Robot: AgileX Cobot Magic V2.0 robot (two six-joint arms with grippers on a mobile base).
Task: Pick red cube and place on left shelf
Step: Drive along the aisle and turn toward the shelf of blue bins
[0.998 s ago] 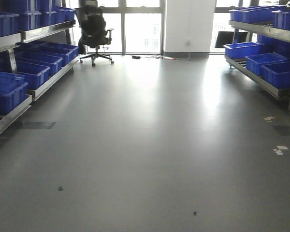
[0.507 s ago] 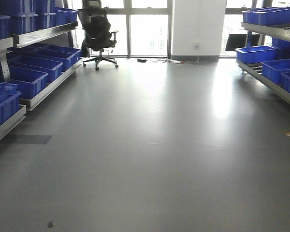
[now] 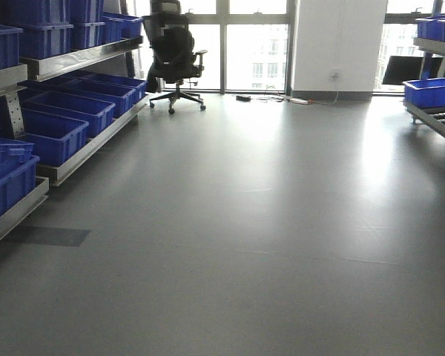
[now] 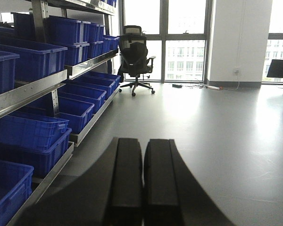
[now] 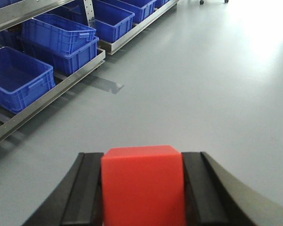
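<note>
While the right gripper [image 5: 142, 190] holds the red cube [image 5: 142, 183] tight between its two black fingers [image 5: 87, 188], the cube is above the grey floor [image 5: 217, 84] and not yet on a shelf. In the right wrist view, the cube fills the whole gap between the fingers, and its top face is level. The left shelf [image 5: 52, 94] is to the left of the cube and well apart from it. Its low metal rail carries open blue bins [image 5: 61, 40] in a row.

The left gripper [image 4: 142, 179] holds nothing. Its two dark fingers [image 4: 127, 179] are pressed together, with only a thin line between them. It points along the aisle, and the left shelf [image 4: 33, 89] is just beside it on the left, with blue bins [image 4: 33, 136] on several levels.

In the front-facing view, neither arm shows. The left shelf [image 3: 67, 63] runs along the left side of the room toward the windows [image 3: 256, 44], with blue bins [image 3: 55, 137] on the lower level and more stacked above. A black office chair [image 3: 174, 55] stands at the far end of this shelf, near the windows. On the right side there is another shelf [image 3: 437, 115] with a blue bin [image 3: 430, 90]. The floor [image 3: 245, 245] between the two shelves is smooth and shiny with light from the windows.
</note>
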